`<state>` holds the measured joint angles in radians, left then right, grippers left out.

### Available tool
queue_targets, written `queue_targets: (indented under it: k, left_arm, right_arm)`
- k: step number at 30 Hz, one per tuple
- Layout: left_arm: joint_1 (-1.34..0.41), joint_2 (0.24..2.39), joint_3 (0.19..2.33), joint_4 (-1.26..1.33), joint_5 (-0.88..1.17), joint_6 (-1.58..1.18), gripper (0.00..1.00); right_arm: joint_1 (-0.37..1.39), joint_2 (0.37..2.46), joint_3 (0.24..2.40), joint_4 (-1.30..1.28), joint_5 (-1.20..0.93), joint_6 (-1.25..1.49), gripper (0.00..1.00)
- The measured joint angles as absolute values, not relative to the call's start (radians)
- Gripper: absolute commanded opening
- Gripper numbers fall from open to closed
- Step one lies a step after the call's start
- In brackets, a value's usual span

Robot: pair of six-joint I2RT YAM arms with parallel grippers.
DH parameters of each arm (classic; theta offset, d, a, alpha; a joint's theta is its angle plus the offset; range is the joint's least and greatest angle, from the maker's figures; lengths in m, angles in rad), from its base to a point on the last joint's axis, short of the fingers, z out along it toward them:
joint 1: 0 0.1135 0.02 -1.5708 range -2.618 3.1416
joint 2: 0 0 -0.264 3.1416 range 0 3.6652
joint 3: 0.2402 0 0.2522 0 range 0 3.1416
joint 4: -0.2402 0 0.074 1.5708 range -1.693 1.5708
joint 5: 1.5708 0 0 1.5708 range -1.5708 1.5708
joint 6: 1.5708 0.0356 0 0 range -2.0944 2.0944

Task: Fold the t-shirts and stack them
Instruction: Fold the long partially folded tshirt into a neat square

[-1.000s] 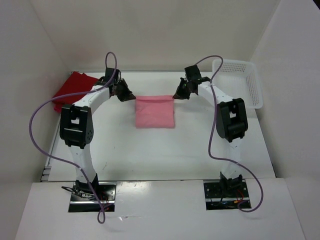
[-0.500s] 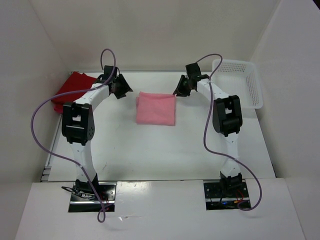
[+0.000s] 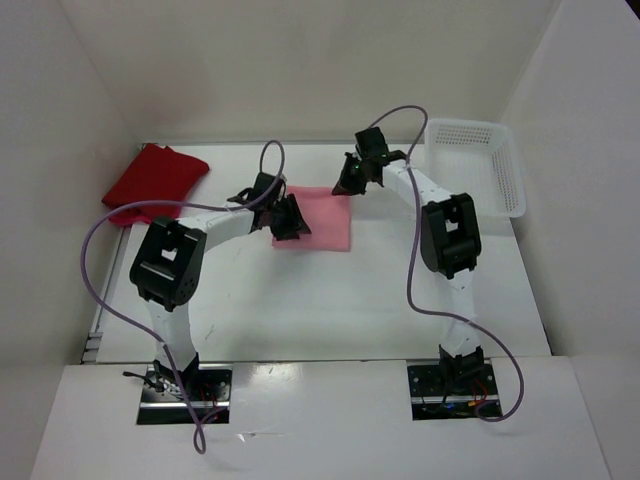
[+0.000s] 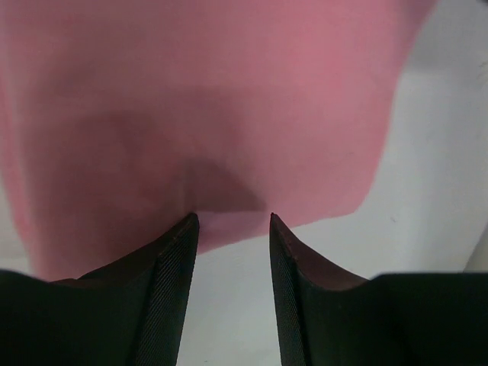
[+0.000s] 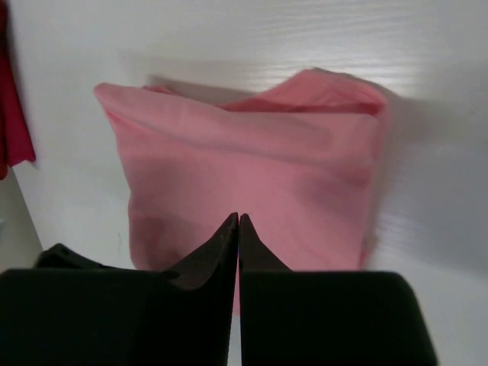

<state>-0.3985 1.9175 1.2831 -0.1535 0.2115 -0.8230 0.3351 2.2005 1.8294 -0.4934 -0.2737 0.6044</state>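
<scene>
Lying outside the white basket (image 3: 513,172): folded pink t-shirt (image 3: 328,222).

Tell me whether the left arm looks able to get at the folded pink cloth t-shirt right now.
Probably yes: the left pincer hangs open right at the edge of the folded pink cloth t-shirt, with nothing between them.

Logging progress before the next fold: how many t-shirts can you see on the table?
2. A folded pink t-shirt lies in the middle; a red heap sits at the far left. The heap may hold a second red shirt; I cannot tell.
</scene>
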Motion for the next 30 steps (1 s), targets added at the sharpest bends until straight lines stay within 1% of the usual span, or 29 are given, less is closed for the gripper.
queue_targets:
  k: [5,12,15,16,17,20,21,23,25,28,30]
  left_arm:
    - [-0.363,1.923,1.209,-0.147,0.207,-0.826,0.50]
    - [-0.349,1.886,1.139,-0.089,0.205,-0.841,0.50]
    - [-0.349,1.840,1.106,-0.105,0.200,-0.841,0.57]
    - [-0.349,1.813,1.097,-0.121,0.191,-0.838,0.61]
    - [-0.348,1.783,1.090,-0.138,0.181,-0.836,0.67]
    - [-0.327,1.668,1.088,-0.167,0.160,-0.823,0.73]
    - [-0.312,1.636,1.089,-0.165,0.156,-0.817,0.76]
    - [-0.270,1.587,1.095,-0.162,0.152,-0.806,0.77]
    - [-0.228,1.577,1.102,-0.151,0.146,-0.787,0.77]
    - [-0.177,1.621,1.101,-0.144,0.131,-0.754,0.78]
    - [-0.165,1.677,1.102,-0.133,0.136,-0.733,0.79]
  right_arm:
    - [0.364,2.362,2.004,-0.504,-0.327,0.600,0.05]
    - [0.362,2.634,2.341,-0.575,-0.360,0.596,0.03]
    - [0.361,2.668,2.393,-0.599,-0.383,0.598,0.03]
    - [0.361,2.669,2.408,-0.609,-0.385,0.597,0.05]
    - [0.361,2.670,2.424,-0.620,-0.388,0.596,0.06]
    - [0.364,2.667,2.477,-0.652,-0.388,0.583,0.16]
    - [0.365,2.659,2.482,-0.659,-0.385,0.577,0.23]
    - [0.369,2.622,2.465,-0.673,-0.379,0.564,0.30]
    - [0.373,2.534,2.362,-0.670,-0.378,0.554,0.38]
    - [0.378,2.311,2.090,-0.620,-0.371,0.546,0.44]
    - [0.378,2.143,1.916,-0.577,-0.369,0.552,0.45]
